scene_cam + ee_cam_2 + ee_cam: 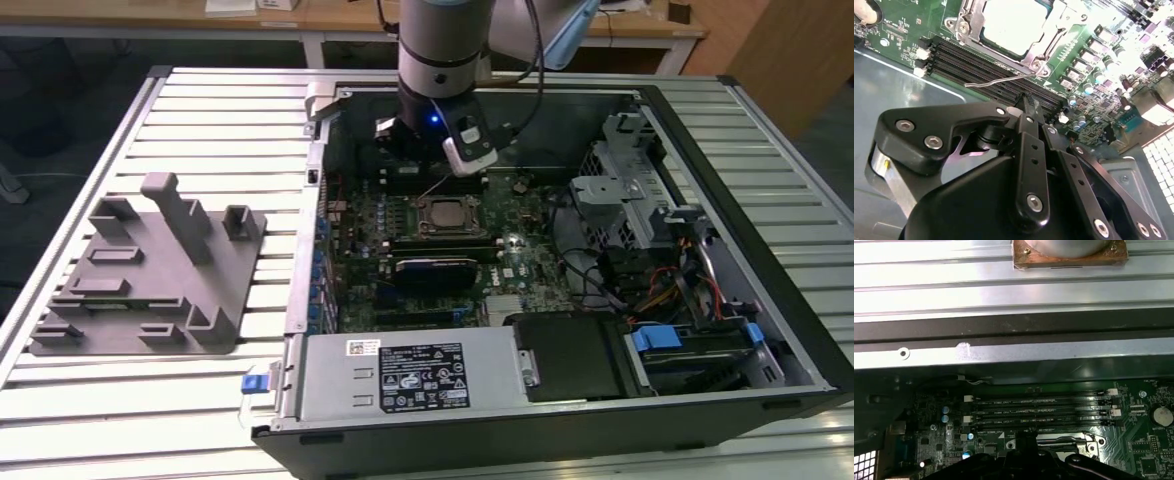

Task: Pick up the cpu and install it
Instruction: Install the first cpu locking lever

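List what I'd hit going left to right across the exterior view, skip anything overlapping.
grey fixture block → cpu → silver drive cage

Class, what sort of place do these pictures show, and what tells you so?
Probably a robotics lab: a robot arm over an open computer case on a slatted metal table, wooden desks behind.

cpu [1013, 22] silvery-grey | motherboard [899, 30] green | case [534, 440] black | fixture [147, 270] grey
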{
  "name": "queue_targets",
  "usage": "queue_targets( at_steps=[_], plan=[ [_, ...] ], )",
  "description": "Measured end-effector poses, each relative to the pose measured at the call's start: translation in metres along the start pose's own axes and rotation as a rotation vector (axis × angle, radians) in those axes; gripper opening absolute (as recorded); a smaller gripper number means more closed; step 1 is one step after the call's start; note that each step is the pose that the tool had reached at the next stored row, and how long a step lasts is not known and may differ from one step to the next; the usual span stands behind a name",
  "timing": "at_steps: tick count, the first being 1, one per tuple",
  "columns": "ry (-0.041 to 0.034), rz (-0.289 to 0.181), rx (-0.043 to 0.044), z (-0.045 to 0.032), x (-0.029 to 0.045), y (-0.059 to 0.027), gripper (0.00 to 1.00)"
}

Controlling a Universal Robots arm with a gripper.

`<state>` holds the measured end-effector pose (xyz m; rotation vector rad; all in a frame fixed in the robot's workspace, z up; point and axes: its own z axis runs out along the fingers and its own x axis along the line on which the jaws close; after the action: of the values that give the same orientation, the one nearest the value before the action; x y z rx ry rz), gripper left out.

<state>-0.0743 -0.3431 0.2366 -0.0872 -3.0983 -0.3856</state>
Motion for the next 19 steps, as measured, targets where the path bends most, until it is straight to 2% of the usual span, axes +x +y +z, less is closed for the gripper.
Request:
queue_targets(
  at_steps=[2,11,16,19],
  plan=[
    [-0.0044,-0.001,-0.0004,0.0010,-0.0001,-0.0007,0.11],
    [-0.0489,0.008,-0.0027,0.0067,-0.0003,-0.0036,0.11],
    [-0.0708,0.037,-0.0037,0.0100,-0.0003,-0.0044,0.11],
    [-0.0812,0.068,-0.0038,0.0115,-0.0004,-0.0048,0.11]
  ],
)
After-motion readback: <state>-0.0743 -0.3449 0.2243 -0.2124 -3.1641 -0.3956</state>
